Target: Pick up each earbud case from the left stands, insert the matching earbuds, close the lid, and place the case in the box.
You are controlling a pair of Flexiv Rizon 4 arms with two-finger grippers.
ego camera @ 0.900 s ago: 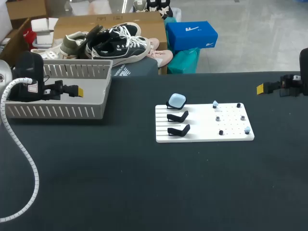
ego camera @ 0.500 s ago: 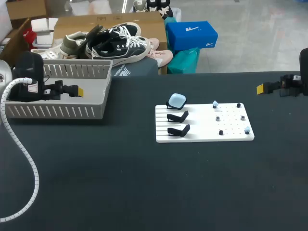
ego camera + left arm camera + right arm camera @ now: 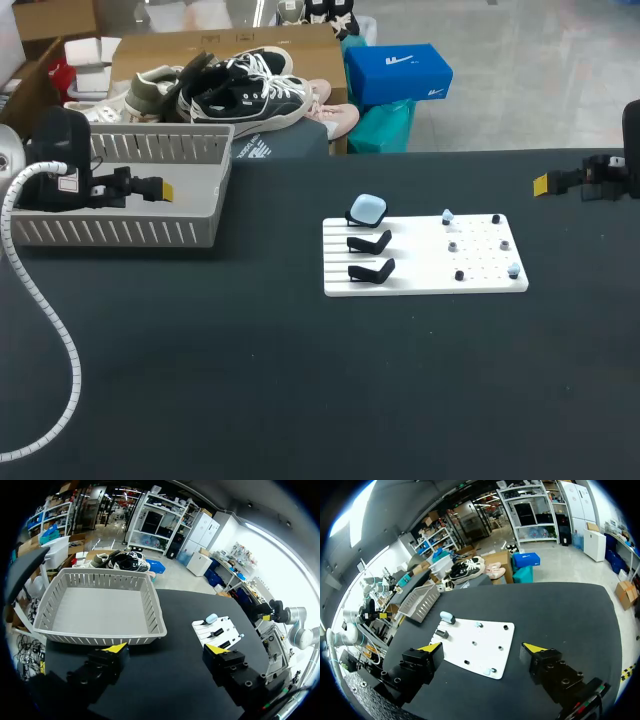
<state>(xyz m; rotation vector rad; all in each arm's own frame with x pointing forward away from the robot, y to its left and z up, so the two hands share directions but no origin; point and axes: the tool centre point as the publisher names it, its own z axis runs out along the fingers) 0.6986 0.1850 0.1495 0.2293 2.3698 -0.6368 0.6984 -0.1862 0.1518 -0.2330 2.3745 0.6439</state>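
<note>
On the rearmost of three stands (image 3: 370, 243), by the far-left corner of the white board (image 3: 420, 285), sits the only earbud case (image 3: 367, 208) in view. The other 2 stands are black and bare. The board lies a bit right of the tabletop's (image 3: 300, 380) middle, nearer its far edge.

Handling (a judgement): the case is prob. light, w/ a hard, glossy, rounded shell, so stiff but slippery. Pads could skate off the curved corners. Best hold is across its 2 flatter faces, low on the body and below the lid line so the hinge stays free. Squeeze gently and lift straight up off the stand, since a tilt may snag it. A drop seems the main risk, more so than crushing.

Looks: pale blue, a squarish pebble w/ soft corners, leaning back on its stand. The lid seems shut, but the seam is too small to make out.

The earbuds (image 3: 447, 215) stand on pegs over the board's right half. Two are pale blue like the case, near the far edge and the near-right corner; the rest are dark or grey.

The box (image 3: 120, 232), a grey slatted tray, is at the tabletop's far-left corner. The left gripper (image 3: 167, 648) hangs short of it, fingers spread and holding nothing. The right gripper (image 3: 482, 647) is by the far-right edge, well apart from the board, also spread and w/o a load.
</note>
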